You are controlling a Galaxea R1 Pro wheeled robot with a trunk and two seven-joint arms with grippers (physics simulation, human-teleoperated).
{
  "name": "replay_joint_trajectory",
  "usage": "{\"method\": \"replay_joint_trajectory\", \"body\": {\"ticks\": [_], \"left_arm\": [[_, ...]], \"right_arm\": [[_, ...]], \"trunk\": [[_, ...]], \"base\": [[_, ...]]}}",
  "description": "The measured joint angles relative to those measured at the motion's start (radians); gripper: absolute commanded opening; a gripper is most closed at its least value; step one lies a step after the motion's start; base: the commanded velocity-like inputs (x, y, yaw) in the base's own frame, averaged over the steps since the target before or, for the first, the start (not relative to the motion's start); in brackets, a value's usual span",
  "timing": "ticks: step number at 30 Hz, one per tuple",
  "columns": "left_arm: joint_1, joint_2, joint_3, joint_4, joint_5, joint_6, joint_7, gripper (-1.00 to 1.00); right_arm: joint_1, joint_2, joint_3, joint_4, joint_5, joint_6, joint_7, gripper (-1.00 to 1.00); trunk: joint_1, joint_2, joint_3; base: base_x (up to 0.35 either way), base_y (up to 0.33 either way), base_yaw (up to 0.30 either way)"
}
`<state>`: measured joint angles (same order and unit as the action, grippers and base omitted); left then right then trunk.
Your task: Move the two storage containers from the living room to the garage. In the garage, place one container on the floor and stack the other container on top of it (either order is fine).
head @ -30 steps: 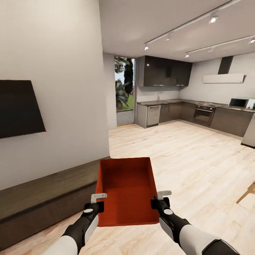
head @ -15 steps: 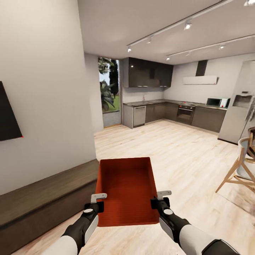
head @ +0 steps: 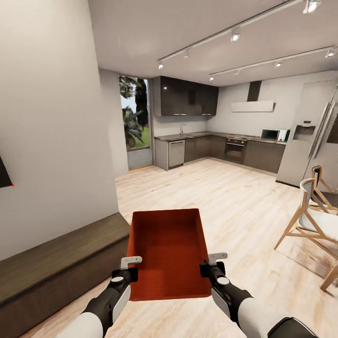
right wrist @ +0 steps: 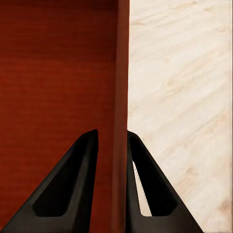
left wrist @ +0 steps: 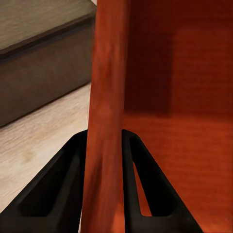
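Head view: storage container [head: 169,253] empty; both grippers clamp its walls.

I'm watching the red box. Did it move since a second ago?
Yes. The storage container sits the same between the left gripper and right gripper, but it swung right with the robot: the bench and kitchen slid left.

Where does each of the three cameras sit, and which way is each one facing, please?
Head view: from the robot's head, forward and down past the storage container toward the kitchen; both forearms, left gripper and right gripper show.
Left wrist view: along its fingers clamping a container wall, bench beyond.
Right wrist view: along its fingers clamping the opposite wall, plank floor beyond.
Shared: the container.
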<state>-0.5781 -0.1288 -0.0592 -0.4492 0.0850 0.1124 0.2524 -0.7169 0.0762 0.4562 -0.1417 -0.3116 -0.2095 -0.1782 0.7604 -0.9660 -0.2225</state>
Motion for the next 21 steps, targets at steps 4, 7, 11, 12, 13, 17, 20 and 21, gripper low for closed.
{"method": "replay_joint_trajectory", "body": {"ticks": [4,7,11,12,13,17,20,21], "left_arm": [[0.000,-0.001,0.000,0.000,0.000,0.001,0.001,-1.00],[0.000,-0.001,0.000,0.000,0.000,0.001,0.001,-1.00],[0.000,-0.001,0.000,0.000,0.000,0.001,0.001,-1.00],[0.000,-0.001,0.000,0.000,0.000,0.000,0.001,-1.00],[0.000,-0.001,0.000,0.001,0.000,-0.001,0.001,-1.00],[0.000,-0.001,0.000,0.001,0.000,-0.002,0.001,-1.00],[0.000,-0.001,0.000,0.001,0.000,-0.001,0.001,-1.00],[0.000,-0.001,0.000,0.001,0.000,-0.001,0.001,-1.00]], "right_arm": [[0.000,-0.001,0.002,0.000,-0.002,0.001,0.001,-1.00],[0.000,-0.001,0.002,0.000,-0.002,0.001,0.001,-1.00],[0.000,-0.001,0.001,0.000,-0.001,0.001,0.001,-1.00],[0.000,-0.001,0.001,0.000,-0.001,0.000,0.001,-1.00],[0.000,-0.001,0.000,0.000,0.000,0.000,0.001,-1.00],[0.000,-0.001,0.000,0.000,0.001,0.000,0.001,-1.00],[0.000,-0.001,0.000,0.000,0.001,0.000,0.001,-1.00],[0.000,-0.001,0.000,0.000,0.001,0.000,0.001,-1.00]], "trunk": [[0.000,0.000,0.000],[0.000,0.000,0.000],[0.000,0.000,0.000],[0.000,0.000,0.000],[0.000,0.000,0.000],[0.000,0.000,0.000],[0.000,0.000,0.000],[0.000,0.000,0.000]], "base": [[0.000,0.000,-0.281],[0.000,0.000,-0.288],[0.000,0.000,-0.289],[0.000,0.000,-0.290],[0.000,0.000,-0.290],[0.000,0.000,-0.290],[0.000,0.000,-0.290],[0.000,0.000,-0.290]]}}
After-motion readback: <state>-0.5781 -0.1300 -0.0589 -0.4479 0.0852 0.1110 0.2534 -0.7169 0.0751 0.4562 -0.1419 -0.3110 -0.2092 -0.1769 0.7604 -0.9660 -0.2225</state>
